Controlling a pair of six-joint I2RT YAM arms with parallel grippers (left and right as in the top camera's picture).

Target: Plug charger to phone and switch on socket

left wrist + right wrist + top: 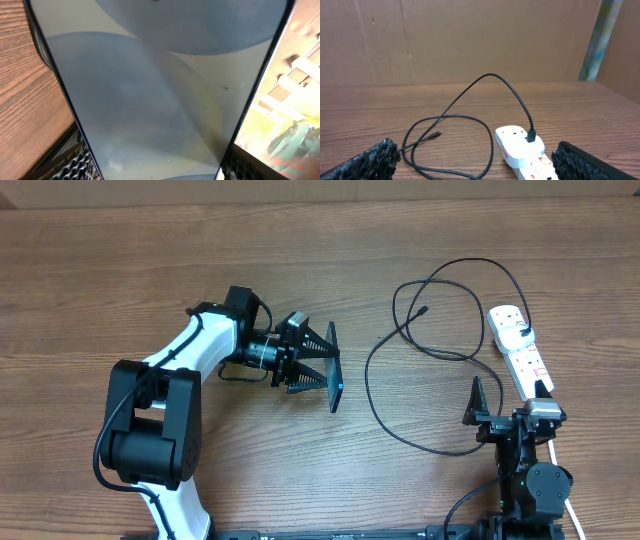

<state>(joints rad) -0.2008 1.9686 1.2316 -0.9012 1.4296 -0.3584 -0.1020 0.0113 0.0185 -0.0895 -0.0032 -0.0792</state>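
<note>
My left gripper [325, 367] is shut on the phone [336, 395], which stands on its edge above the table at centre. In the left wrist view the phone's grey-blue face [160, 90] fills the frame between my fingers [75, 160]. The charger's black cable [380, 370] loops over the table to the right, and its plug tip [425, 309] lies free. The cable's other end runs into the white adapter [512, 328] on the far end of the socket [528, 365]. My right gripper [510, 405] hangs open over the socket's near end, holding nothing.
The right wrist view shows the cable loop [470, 130], the plug tip [436, 134] and the adapter [520, 145] on the socket [540, 171] ahead of my right gripper [475, 165]. A brown board wall [470, 40] backs the table.
</note>
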